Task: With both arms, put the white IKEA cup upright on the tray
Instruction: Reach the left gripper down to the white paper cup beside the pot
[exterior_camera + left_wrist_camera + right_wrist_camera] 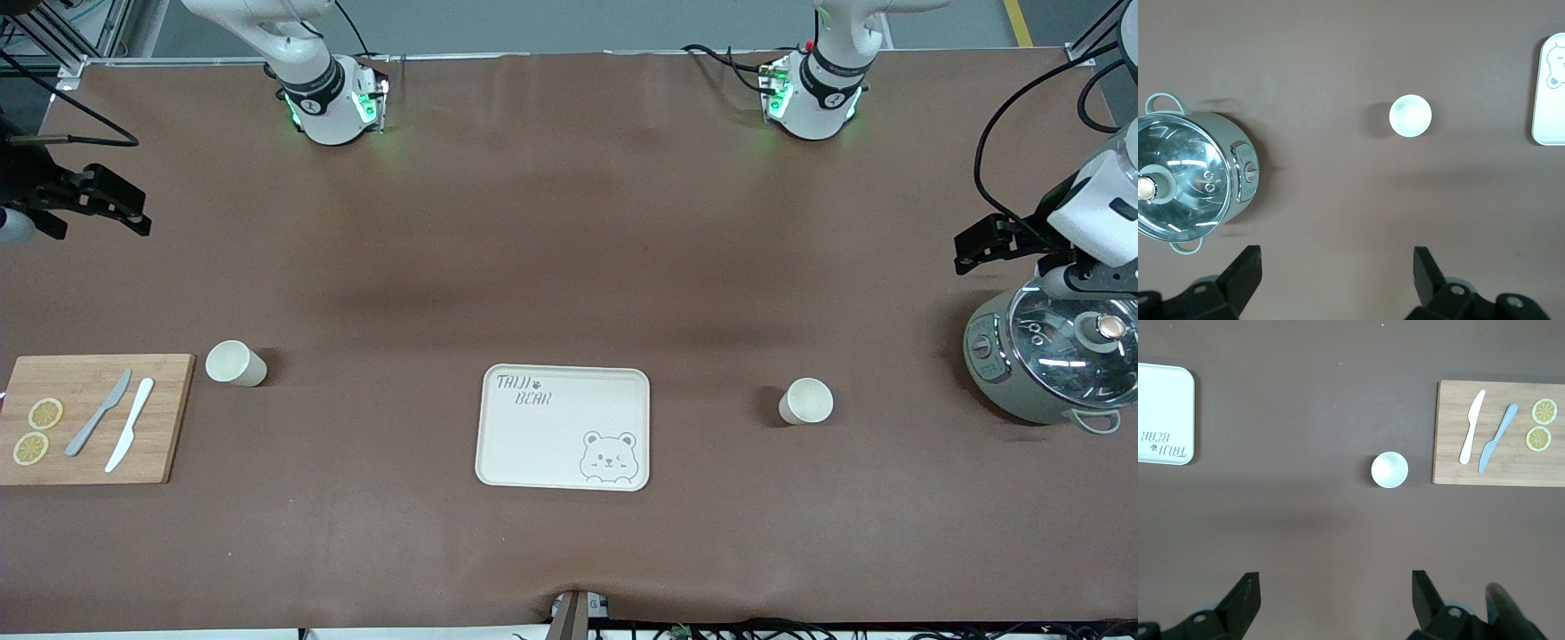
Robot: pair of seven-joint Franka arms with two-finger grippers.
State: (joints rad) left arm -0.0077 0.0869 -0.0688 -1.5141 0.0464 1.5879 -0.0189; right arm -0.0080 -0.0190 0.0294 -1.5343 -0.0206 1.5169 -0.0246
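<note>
The cream tray (563,427) with "TAIJI BEAR" lettering lies bare at the table's middle. Its edge shows in the left wrist view (1548,113) and the right wrist view (1165,393). One white cup (806,401) stands upright between the tray and the left arm's end, also seen in the left wrist view (1410,115). A second white cup (236,364) stands upright beside the cutting board, also seen in the right wrist view (1389,469). My left gripper (969,251) (1337,267) hangs open and empty over the table beside the pot. My right gripper (133,218) (1336,590) hangs open and empty over the table at the right arm's end.
A grey-green pot with a glass lid (1040,364) (1191,177) stands at the left arm's end. A wooden cutting board (169,418) (1511,470) at the right arm's end carries a white knife (130,436), a grey knife (98,413) and two lemon slices (45,413).
</note>
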